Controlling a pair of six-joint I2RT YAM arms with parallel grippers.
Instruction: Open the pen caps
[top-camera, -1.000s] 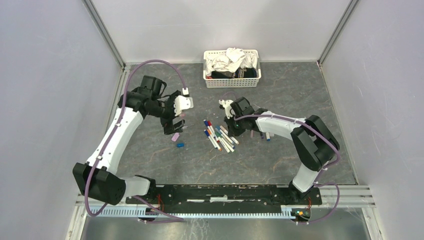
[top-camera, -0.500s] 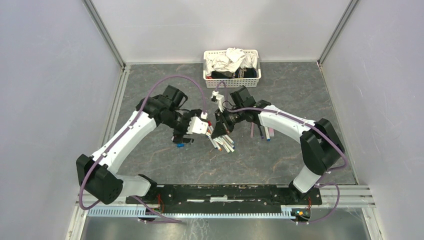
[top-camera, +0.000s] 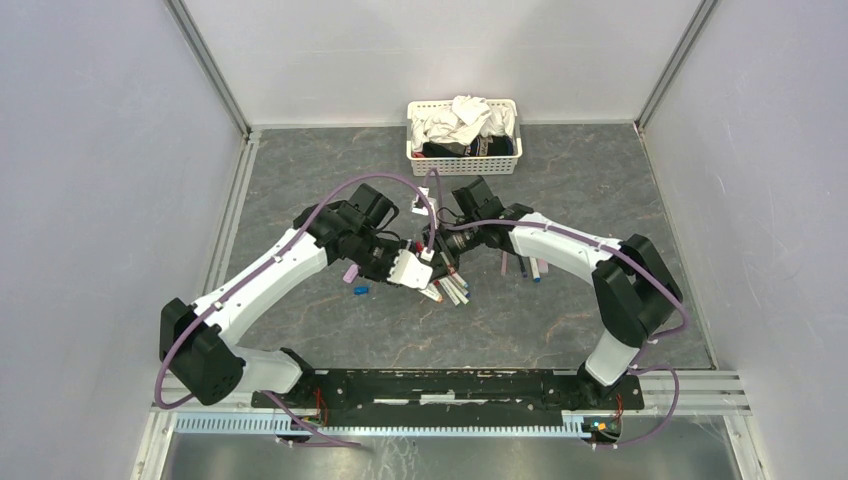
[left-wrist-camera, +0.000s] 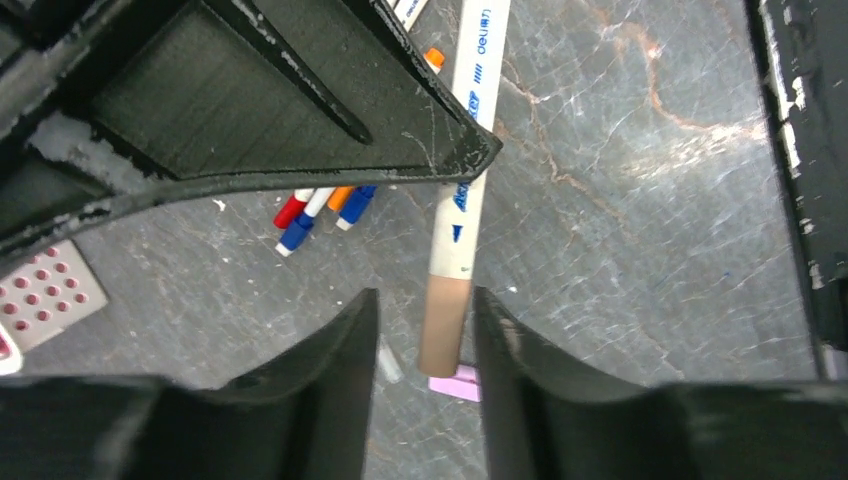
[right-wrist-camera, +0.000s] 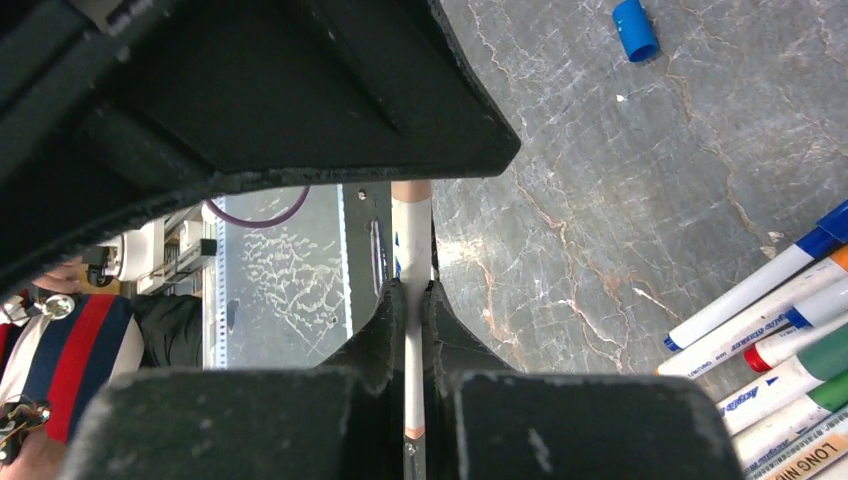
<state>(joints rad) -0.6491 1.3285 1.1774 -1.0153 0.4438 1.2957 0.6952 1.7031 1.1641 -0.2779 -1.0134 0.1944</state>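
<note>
My right gripper (right-wrist-camera: 413, 290) is shut on the white barrel of a pen (right-wrist-camera: 411, 230) and holds it above the table. The pen's tan cap (left-wrist-camera: 445, 325) lies between the fingers of my left gripper (left-wrist-camera: 425, 300). Those jaws are still apart: the cap is close against the right finger (left-wrist-camera: 515, 365), with a gap on the left side. In the top view the two grippers meet nose to nose, left (top-camera: 428, 270) and right (top-camera: 446, 252), over a pile of pens (top-camera: 452, 290). A loose pink cap (top-camera: 350, 272) and a blue cap (top-camera: 360, 290) lie just left of them.
A white basket (top-camera: 465, 163) of cloths stands at the back centre. A few more pens (top-camera: 530, 268) lie under the right forearm. In the right wrist view the pile's white pens (right-wrist-camera: 780, 340) lie at the lower right and the blue cap (right-wrist-camera: 633, 28) at the top.
My left arm swung right from beside the loose caps to the right gripper, and its jaws narrowed round the tan cap. My right gripper rose from the pile with the pen.
</note>
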